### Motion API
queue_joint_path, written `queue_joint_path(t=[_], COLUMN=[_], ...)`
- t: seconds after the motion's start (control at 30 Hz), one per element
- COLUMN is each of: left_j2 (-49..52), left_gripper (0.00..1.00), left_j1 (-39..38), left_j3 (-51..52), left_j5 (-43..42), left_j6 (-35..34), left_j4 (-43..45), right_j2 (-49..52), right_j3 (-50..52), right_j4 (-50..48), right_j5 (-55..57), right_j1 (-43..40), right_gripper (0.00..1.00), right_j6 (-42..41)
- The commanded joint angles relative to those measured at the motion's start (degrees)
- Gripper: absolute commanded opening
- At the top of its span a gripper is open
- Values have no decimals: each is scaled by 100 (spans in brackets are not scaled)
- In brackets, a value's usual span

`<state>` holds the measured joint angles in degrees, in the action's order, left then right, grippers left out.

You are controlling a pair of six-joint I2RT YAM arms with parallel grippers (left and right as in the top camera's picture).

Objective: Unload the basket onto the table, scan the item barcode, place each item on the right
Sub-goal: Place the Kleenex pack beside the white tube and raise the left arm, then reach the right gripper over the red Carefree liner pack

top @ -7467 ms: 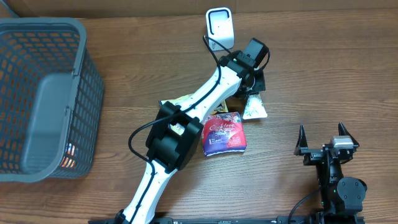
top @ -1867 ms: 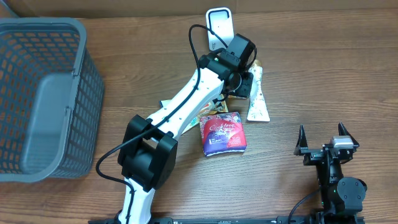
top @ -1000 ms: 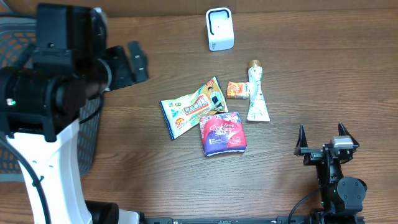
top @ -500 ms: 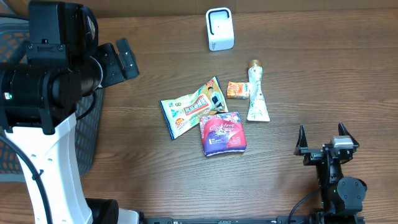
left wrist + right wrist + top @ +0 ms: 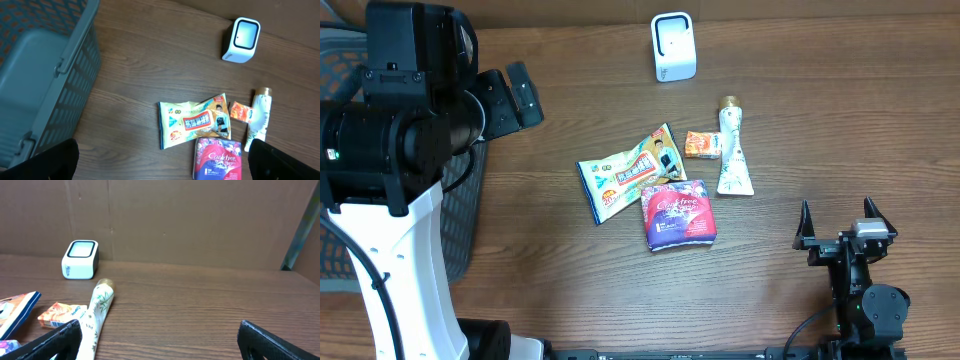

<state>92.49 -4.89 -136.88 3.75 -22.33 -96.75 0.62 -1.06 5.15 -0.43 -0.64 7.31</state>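
— What is counted on the table (image 5: 840, 100)?

— One white scanner (image 5: 673, 45) is seen at the far edge and one grey basket (image 5: 45, 75) at the left. Four items are counted in a cluster near the middle, between the scanner and the near edge: one green-and-yellow snack packet (image 5: 628, 174), one purple packet (image 5: 679, 214), one small orange packet (image 5: 701, 145) and one white tube (image 5: 733, 150). The orange packet is touched by the tube. The purple packet is met at its corner by the snack packet.

— How are the grippers set?

— The left gripper (image 5: 518, 95) is held high up by the basket with its jaws spread wide; nothing is gripped or touched. The right gripper (image 5: 840, 225) is parked at the near right, jaws likewise fully spread and empty, well apart from the items.

— Can any writing be read?

— On the purple packet a script word resembling "Carefree" is made out. The print on the other items is too small to be read.
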Motion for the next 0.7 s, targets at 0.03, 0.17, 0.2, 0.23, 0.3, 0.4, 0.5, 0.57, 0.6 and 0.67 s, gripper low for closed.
queue_joint_path(t=[0.03, 0.17, 0.2, 0.23, 0.3, 0.4, 0.5, 0.57, 0.6, 0.67], left_j2=[9, 9, 9, 9, 9, 9, 9, 9, 9, 9], left_gripper=[100, 100, 100, 100, 100, 100, 100, 100, 100, 100], left_j1=[9, 9, 9, 9, 9, 9, 9, 9, 9, 9], left_j3=[-11, -11, -11, -11, -11, -11, -11, -11, -11, -11], left_j5=[116, 114, 116, 116, 114, 116, 116, 114, 116, 116], left_j6=[50, 50, 50, 50, 50, 50, 50, 50, 50, 50], left_j4=[-4, -4, -4, -4, -4, -4, -4, -4, -4, -4], right_j2=[-44, -44, -44, -44, -44, -44, -44, -44, -44, -37], right_j3=[59, 59, 59, 59, 59, 59, 57, 9, -70, -382], right_j4=[-125, -476, -704, -1034, -1899, -2892, -3469, -3801, -3930, -3980], right_j5=[-37, -1685, -2452, -3143, -4846, -5890, -5838, -5379, -5093, -4750], right_j1=[28, 31, 31, 31, 31, 31, 31, 31, 31, 28], right_gripper=[100, 100, 100, 100, 100, 100, 100, 100, 100, 100], right_j6=[2, 2, 7, 2, 4, 2, -114, -555, -774, -929])
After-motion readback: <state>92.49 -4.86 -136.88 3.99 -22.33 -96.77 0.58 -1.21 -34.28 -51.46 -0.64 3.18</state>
